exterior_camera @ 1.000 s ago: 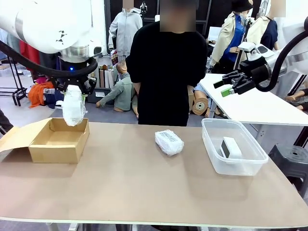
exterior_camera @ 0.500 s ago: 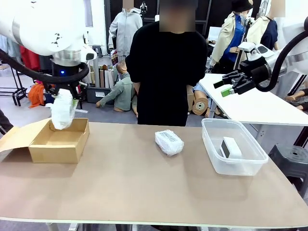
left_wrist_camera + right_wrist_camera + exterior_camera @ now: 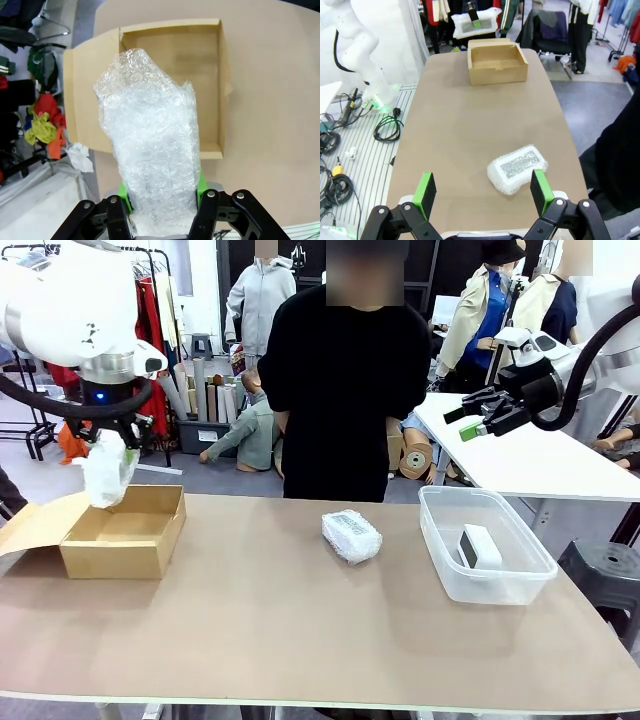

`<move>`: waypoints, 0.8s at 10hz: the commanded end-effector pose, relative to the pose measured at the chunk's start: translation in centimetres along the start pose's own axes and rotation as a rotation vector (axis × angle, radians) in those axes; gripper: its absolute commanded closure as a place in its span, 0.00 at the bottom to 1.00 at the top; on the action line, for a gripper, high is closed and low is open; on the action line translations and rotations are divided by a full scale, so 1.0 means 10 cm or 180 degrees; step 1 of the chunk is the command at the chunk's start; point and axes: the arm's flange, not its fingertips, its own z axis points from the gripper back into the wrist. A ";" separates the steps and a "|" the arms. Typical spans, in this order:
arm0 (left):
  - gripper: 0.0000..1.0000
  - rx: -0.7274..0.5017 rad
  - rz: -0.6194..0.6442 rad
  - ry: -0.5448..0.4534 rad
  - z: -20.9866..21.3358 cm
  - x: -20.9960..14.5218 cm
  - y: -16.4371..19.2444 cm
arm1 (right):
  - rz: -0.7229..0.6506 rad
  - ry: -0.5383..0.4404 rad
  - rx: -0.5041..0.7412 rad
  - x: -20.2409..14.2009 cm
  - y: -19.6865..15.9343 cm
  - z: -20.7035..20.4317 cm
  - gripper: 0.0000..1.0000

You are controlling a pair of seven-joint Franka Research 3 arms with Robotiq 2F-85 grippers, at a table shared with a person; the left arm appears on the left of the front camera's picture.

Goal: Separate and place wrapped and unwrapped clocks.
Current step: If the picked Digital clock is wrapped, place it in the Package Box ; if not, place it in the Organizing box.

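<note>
Left wrist view: crinkly long bundle [image 3: 150,145] over shallow cardboard box [image 3: 200,75].

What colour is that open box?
The box is plain brown cardboard; left wrist view shows it best.

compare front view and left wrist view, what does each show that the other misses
Front view: the squat wrapped clock on the table, the bare white clock in the clear bin, the open right gripper, the person. Left wrist view: green pads clamped on the lower end of the long wrapped clock, the cardboard box seen from above, bare inside. Both: the left gripper holding that clock above the box.
</note>
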 end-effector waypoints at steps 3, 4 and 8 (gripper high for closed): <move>1.00 -0.0217 0.0063 0.0055 -0.35 0.28 0.30 | 0.0010 0.0010 -0.0008 0.01 0.00 0.00 0.00; 1.00 -0.0231 0.0062 0.0107 -0.49 0.32 0.33 | 0.0010 0.0010 -0.0008 0.01 0.00 0.00 0.00; 1.00 -0.0450 0.0003 0.0080 -0.92 0.46 0.36 | 0.0010 0.0010 -0.0008 0.01 0.00 0.00 0.00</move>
